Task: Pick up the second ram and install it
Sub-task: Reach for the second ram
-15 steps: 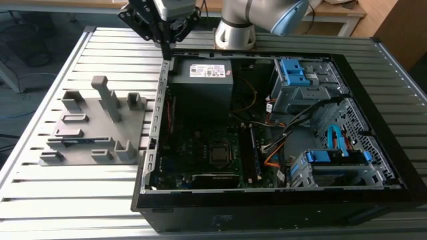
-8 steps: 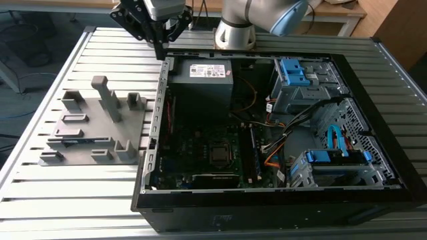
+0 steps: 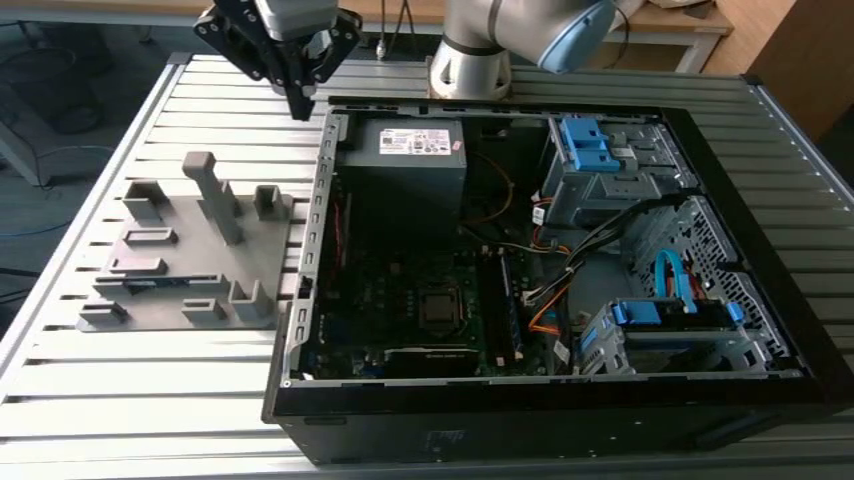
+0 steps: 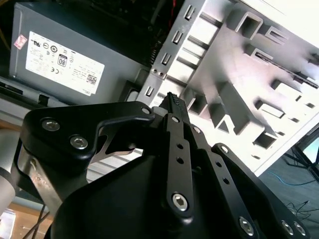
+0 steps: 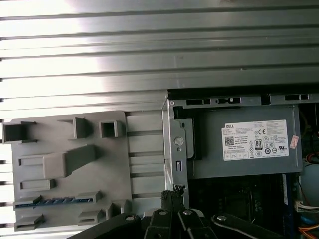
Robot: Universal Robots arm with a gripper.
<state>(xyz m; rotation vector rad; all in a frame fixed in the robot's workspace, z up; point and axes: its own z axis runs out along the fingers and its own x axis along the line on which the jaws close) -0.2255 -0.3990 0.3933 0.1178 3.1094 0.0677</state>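
Observation:
The second ram [image 3: 150, 283] is a thin dark strip standing on edge in a slot of the grey holder block [image 3: 200, 300], on the exterior view's left. In the first wrist view the ram [image 5: 52, 201] lies along the holder block's [image 5: 114, 164] lower edge. My gripper [image 3: 300, 105] hangs above the slatted table by the case's back left corner, well apart from the holder. Its fingertips [image 4: 172, 99] meet with nothing between them, and the gripper [image 5: 172, 195] looks shut in both wrist views.
The open computer case [image 3: 534, 410] takes up the exterior view's right half, with the grey power supply [image 3: 400, 150], motherboard [image 3: 387, 290] and square processor [image 3: 441, 308] inside. Blue drive bays [image 3: 594, 150] and cables fill its right side. The arm's base [image 3: 467, 60] stands behind the case.

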